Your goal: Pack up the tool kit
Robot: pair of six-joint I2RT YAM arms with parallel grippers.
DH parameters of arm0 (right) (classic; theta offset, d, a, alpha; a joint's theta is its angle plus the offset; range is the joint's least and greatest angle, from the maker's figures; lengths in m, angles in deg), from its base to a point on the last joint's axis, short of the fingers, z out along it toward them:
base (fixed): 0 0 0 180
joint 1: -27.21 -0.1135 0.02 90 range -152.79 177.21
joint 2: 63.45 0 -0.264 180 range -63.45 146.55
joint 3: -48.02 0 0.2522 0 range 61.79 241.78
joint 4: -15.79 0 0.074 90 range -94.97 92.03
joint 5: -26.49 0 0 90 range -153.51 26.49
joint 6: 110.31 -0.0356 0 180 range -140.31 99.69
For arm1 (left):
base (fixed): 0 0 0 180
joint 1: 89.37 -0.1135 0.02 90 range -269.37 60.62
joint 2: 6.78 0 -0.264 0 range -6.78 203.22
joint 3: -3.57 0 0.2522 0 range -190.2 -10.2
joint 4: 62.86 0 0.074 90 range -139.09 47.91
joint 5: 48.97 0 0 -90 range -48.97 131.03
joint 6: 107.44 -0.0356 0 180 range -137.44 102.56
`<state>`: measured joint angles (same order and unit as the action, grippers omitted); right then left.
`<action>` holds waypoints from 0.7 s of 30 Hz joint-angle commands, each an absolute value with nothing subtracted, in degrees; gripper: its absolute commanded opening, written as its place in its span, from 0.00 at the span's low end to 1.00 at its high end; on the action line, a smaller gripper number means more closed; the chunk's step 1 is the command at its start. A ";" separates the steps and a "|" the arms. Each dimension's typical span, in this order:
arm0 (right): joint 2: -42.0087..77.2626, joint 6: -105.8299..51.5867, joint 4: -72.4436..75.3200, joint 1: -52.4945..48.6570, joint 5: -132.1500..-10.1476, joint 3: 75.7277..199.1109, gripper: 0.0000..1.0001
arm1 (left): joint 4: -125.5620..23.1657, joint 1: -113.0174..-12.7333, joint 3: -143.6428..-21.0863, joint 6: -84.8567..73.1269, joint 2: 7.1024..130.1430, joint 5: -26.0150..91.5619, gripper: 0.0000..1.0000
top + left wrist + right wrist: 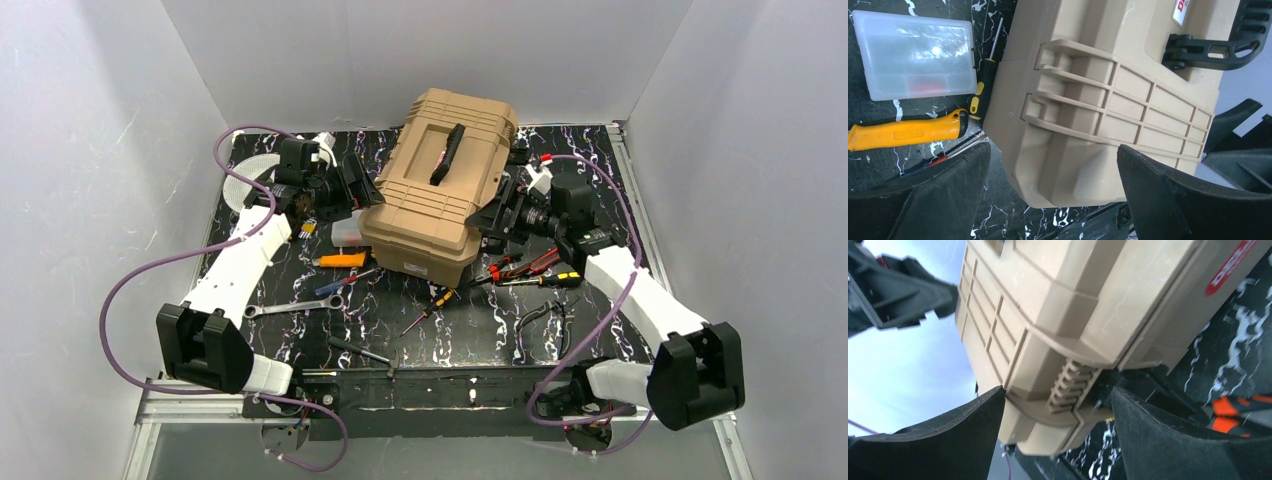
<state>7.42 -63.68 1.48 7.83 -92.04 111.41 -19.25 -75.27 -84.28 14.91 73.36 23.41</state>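
Note:
The tan toolbox (pixel 440 190) lies shut in the middle of the table, black handle (pixel 447 155) on top. My left gripper (pixel 362 192) is open at its left side; in the left wrist view the jaws (pixel 1052 155) straddle a corner of the toolbox (pixel 1088 125) without touching it. My right gripper (pixel 497 215) is at the box's right side. Its jaws (pixel 1058 392) stand wide around a ribbed corner of the toolbox (pixel 1058 305), one finger (pixel 973 435) against the edge, the other apart. Red-handled pliers (pixel 527 265) and screwdrivers (pixel 430 305) lie loose in front.
A small clear box (pixel 918 55), an orange knife (pixel 903 132) and a yellow-black screwdriver (pixel 982 85) lie left of the toolbox. A wrench (pixel 297 306) and black pliers (pixel 540 320) sit nearer the front. A white disc (pixel 248 180) is at the far left; white walls enclose the table.

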 commanded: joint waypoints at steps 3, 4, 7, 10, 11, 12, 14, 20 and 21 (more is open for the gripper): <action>3.63 -61.41 -7.74 9.40 -91.50 115.93 0.87 | -18.86 -75.27 -85.13 14.37 68.05 23.36 0.98; 4.07 -61.36 -7.88 11.27 -92.90 116.94 0.87 | -18.74 -75.29 -84.71 14.64 66.96 23.71 0.98; 5.46 -61.93 -6.72 16.66 -95.84 118.75 0.90 | -18.64 -75.22 -81.79 17.05 62.69 24.15 0.98; 7.95 -63.79 -3.63 20.06 -98.02 119.60 0.92 | -19.51 -74.99 -76.54 22.22 57.41 24.25 0.98; 8.97 -64.90 -1.78 20.99 -99.09 119.61 0.92 | -20.29 -74.80 -74.42 24.54 55.41 24.18 0.98; 10.18 -66.33 0.01 21.72 -100.16 119.61 0.92 | -21.25 -74.42 -72.21 26.84 53.66 23.98 0.98; 12.51 -69.63 4.26 22.70 -103.08 119.50 0.91 | -23.43 -72.96 -67.88 31.59 49.30 24.19 0.98; 18.78 -76.27 14.91 22.95 -103.25 119.23 0.88 | -29.17 -62.35 -58.70 40.75 42.86 32.59 0.98; 19.94 -76.96 16.65 22.91 -102.99 119.22 0.87 | -30.82 -60.76 -57.91 41.45 42.72 33.94 0.98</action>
